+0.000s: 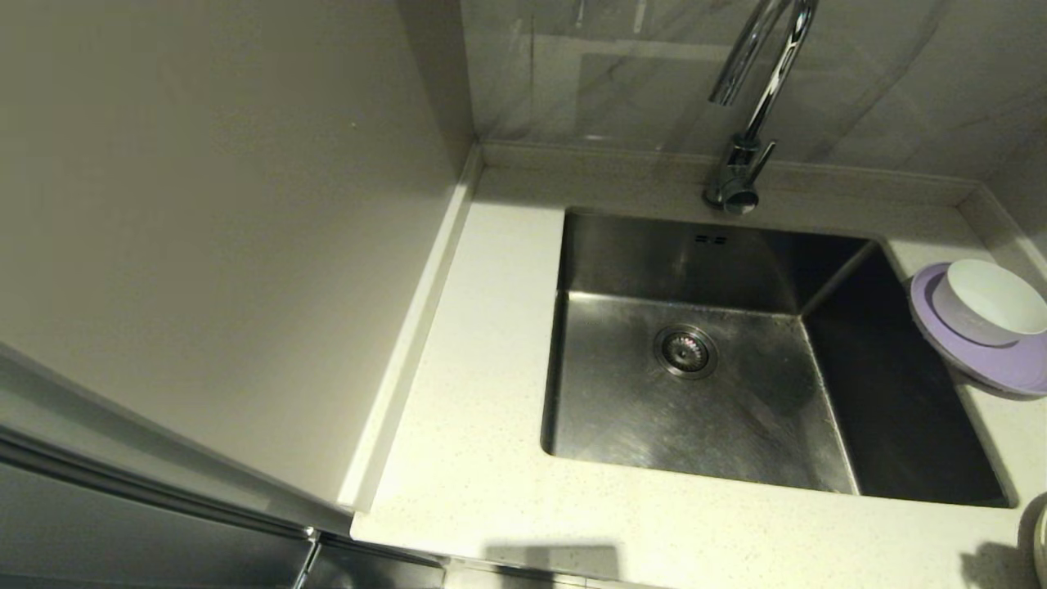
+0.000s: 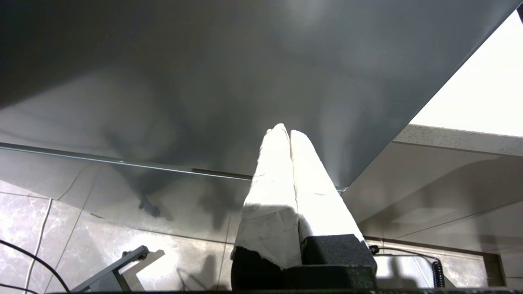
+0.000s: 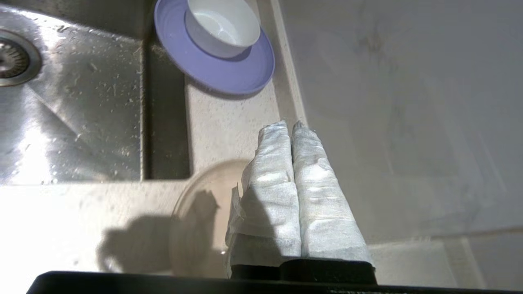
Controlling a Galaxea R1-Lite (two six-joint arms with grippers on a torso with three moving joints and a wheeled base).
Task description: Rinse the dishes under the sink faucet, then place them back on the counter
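A white bowl [image 1: 996,298] sits on a lilac plate [image 1: 994,360] on the counter [image 1: 491,458] right of the steel sink [image 1: 703,393]. The same bowl [image 3: 222,24] and lilac plate [image 3: 241,71] show in the right wrist view. A cream plate [image 3: 200,220] lies on the counter at the sink's near right corner, its rim [image 1: 1040,540] just showing in the head view. The chrome faucet [image 1: 757,98] stands behind the basin, with no water visible. My right gripper [image 3: 291,124] hovers shut and empty over the cream plate. My left gripper [image 2: 284,130] is shut and empty, down beside a grey cabinet front.
A tall pale wall panel [image 1: 204,245] borders the counter on the left. A low raised edge [image 1: 859,176] runs along the back, with a marbled wall behind. The sink has a round strainer drain [image 1: 685,350].
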